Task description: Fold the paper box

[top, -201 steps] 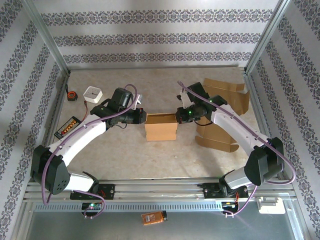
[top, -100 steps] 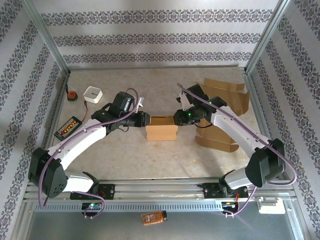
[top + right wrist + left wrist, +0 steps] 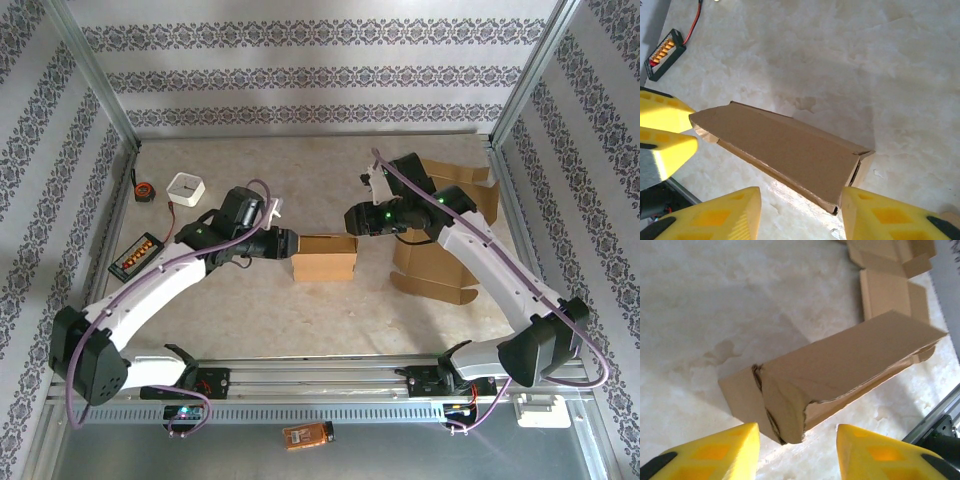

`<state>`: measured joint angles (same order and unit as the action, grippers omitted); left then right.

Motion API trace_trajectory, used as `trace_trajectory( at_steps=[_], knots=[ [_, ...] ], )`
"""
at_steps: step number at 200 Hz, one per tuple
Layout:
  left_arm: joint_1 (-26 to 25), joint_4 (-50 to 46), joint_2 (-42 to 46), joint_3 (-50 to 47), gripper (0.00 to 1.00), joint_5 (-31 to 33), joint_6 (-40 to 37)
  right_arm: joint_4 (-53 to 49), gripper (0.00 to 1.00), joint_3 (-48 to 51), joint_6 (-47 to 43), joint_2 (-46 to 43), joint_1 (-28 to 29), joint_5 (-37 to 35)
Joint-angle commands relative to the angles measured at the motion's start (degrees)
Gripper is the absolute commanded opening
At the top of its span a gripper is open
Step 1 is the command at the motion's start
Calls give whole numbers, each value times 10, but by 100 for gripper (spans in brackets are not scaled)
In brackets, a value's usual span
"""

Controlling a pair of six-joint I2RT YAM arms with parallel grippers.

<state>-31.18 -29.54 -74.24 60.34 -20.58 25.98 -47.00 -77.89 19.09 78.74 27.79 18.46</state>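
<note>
The brown paper box (image 3: 324,258) lies on the table between the two arms, folded shut with its lid down. My left gripper (image 3: 284,243) sits just off its left end. In the left wrist view the box (image 3: 840,365) has a crumpled end flap just ahead of that gripper (image 3: 797,455), whose yellow fingers (image 3: 710,452) stand apart with nothing between them. My right gripper (image 3: 353,218) hovers above and behind the box's right end. In the right wrist view it (image 3: 800,215) is open over the box (image 3: 785,150), clear of the cardboard.
Flat cardboard blanks (image 3: 445,225) lie at the right, also in the left wrist view (image 3: 895,285). A white block (image 3: 186,187), a small tape measure (image 3: 145,190) and a black charger (image 3: 135,255) sit at the left. Metal frame posts bound the table.
Both grippers have opened and let go of the box's ends. The right gripper has moved straight up. The box stays in place.
</note>
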Motion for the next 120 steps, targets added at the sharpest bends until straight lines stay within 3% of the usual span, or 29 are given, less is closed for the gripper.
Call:
trace_trajectory(
  at_steps=[1, 44, 120],
  knots=[
    [-23, -48, -16, 24, 46, 18, -26, -4, 49, -14, -12, 15, -8, -11],
    [-24, -41, -34, 26, 40, 39, -16, -4, 50, -11, -22, 38, -7, -10],
    [-24, -14, 7, 22, 39, 59, -15, -9, 50, -5, -33, 40, -7, -8]
  ],
)
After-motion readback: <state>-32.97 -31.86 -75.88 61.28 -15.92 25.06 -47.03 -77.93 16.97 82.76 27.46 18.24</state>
